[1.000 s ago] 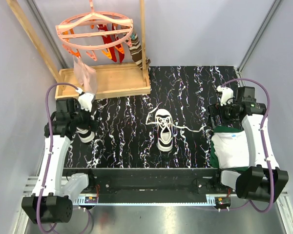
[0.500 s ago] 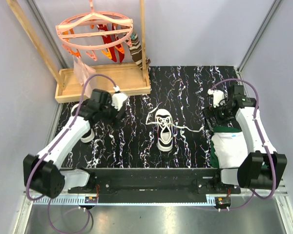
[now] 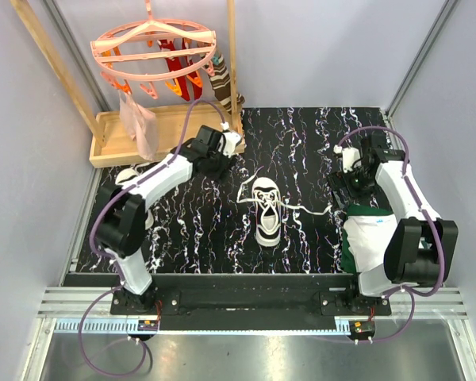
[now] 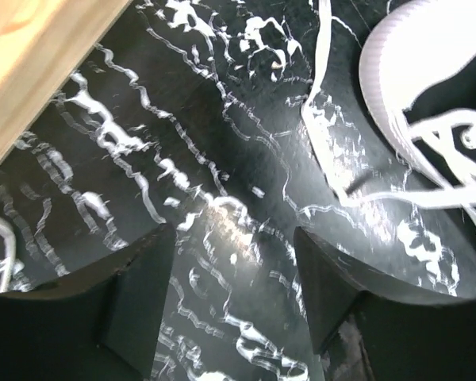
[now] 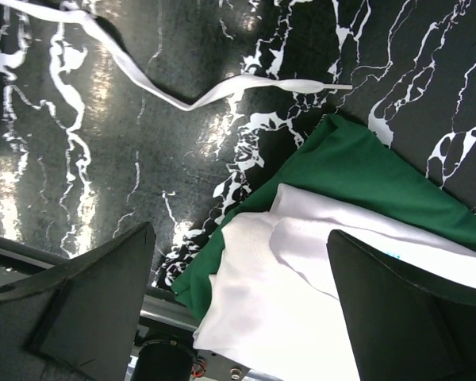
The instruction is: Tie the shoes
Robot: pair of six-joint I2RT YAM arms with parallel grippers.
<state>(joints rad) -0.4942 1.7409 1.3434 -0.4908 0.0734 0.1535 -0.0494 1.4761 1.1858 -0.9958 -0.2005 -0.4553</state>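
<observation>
One black shoe [image 3: 266,210] with a white sole lies in the middle of the dark marbled table. Its long white laces [image 3: 301,209] trail loose to the right and to the upper left. My left gripper [image 3: 236,151] hovers just up-left of it, by the wooden tray's corner. In the left wrist view this gripper [image 4: 234,238] is open over bare table, with the shoe's white rim [image 4: 381,95] and a lace [image 4: 321,119] at the upper right. My right gripper [image 3: 343,186] is open right of the shoe. In its wrist view the right gripper [image 5: 239,234] hangs wide over the cloth's edge, and a lace end [image 5: 222,87] lies beyond.
A folded white-and-green cloth [image 3: 373,238] lies at the front right. A wooden tray [image 3: 174,131] stands at the back left, with wooden posts beside it. Above it hangs a pink clip hanger [image 3: 155,48] with a dark striped sock [image 3: 220,79]. Something white [image 3: 128,176] peeks from under the left arm.
My left arm has swung from the table's left side across to the tray's corner near the shoe, and its jaws have narrowed somewhat. The right gripper has come down slightly.
</observation>
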